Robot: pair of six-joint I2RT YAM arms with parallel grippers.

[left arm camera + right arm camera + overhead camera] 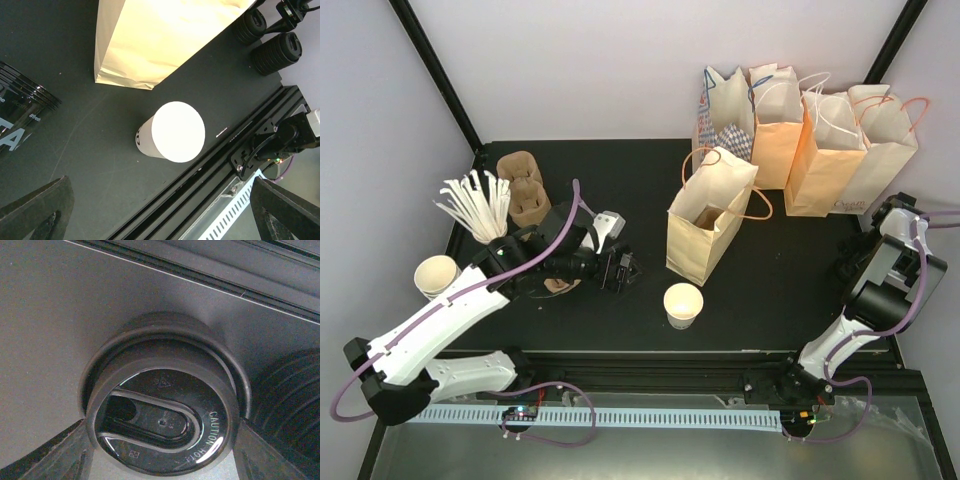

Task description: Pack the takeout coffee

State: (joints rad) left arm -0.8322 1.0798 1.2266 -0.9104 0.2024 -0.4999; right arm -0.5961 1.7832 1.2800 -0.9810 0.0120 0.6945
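The takeout coffee cup point(683, 304), white with black lettering on its side, stands upright without a lid near the table's front edge; it also shows in the left wrist view point(172, 132). My left gripper point(623, 268) is open and empty, left of the cup and apart from it; its fingers point(35, 210) frame the bottom of the left wrist view. My right gripper point(161, 460) stands over a stack of lids at the far right, its jaws against both sides of the top black lid point(162, 422), which reads "CAUTION HOT". In the top view the right arm point(890, 270) hides the lids.
An open tan paper bag point(710, 215) stands just behind the cup. Several more bags point(810, 140) line the back. Black cups point(20, 115), cream cups point(437, 275), stirrers point(475, 205) and cup carriers point(523, 187) are at left. A second ribbed lid stack point(295, 390) is beside the right gripper.
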